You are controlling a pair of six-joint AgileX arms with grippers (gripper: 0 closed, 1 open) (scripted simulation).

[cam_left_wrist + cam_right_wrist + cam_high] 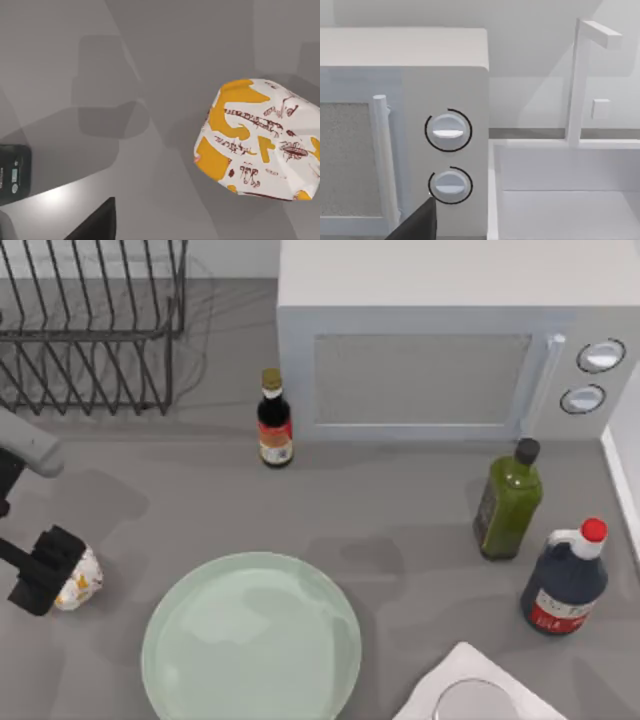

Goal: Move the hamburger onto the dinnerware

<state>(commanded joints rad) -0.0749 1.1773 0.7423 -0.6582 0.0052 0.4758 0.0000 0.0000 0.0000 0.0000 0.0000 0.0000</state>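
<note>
The left gripper (45, 570) hangs over the hamburger (80, 585) near the table's left edge; whether its fingers are apart cannot be told. Bare table separates the hamburger from the dinnerware (250, 640) to its right.

1. Hamburger (260, 140): white wrapper with orange-yellow patches and dark reddish-brown printed marks.
2. Dinnerware (250, 640): plain pale mint green, glossy, no pattern.
3. Counter (400, 510): uniform mid grey.
4. Left gripper (45, 570): black.
5. Microwave (440, 340): white-grey casing; door panel in speckled grey; two pale dials, each ringed in dark line.
6. Small bottle (275, 420): dark contents, gold-brown cap, red and white label.
7. Green bottle (508, 502): olive green, black cap, dark label on one side, print not legible.
8. Jug (565, 580): dark navy body, red cap, red and white label.
9. Dish rack (90, 320): dark wire.
10. Angular object (480, 690): white with a grey circle.
</note>
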